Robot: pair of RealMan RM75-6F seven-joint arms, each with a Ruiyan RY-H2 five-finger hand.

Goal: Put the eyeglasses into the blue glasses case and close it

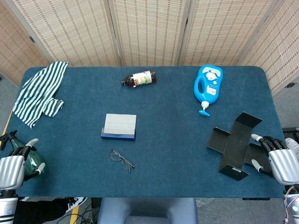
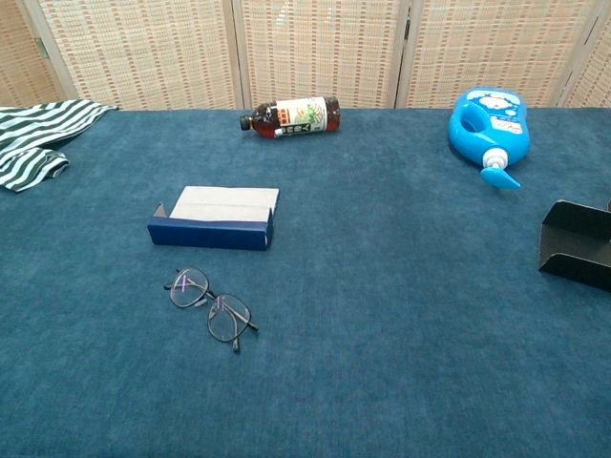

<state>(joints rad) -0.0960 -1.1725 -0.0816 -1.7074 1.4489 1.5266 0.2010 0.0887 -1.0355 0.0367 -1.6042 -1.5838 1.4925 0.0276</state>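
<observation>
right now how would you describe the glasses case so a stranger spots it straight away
Start at the middle of the dark blue table, left of centre. The blue glasses case lies open there, just beyond the eyeglasses, not touching them. It is the only low rectangular box, with navy walls and a pale grey lining facing up.

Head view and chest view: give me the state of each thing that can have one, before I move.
eyeglasses: folded, flat on the table, in front of the case.
blue glasses case: open, empty.
brown bottle: lying on its side, capped.
blue bottle: lying flat.
striped cloth: crumpled.
left hand: holds nothing.
right hand: holds nothing.
</observation>
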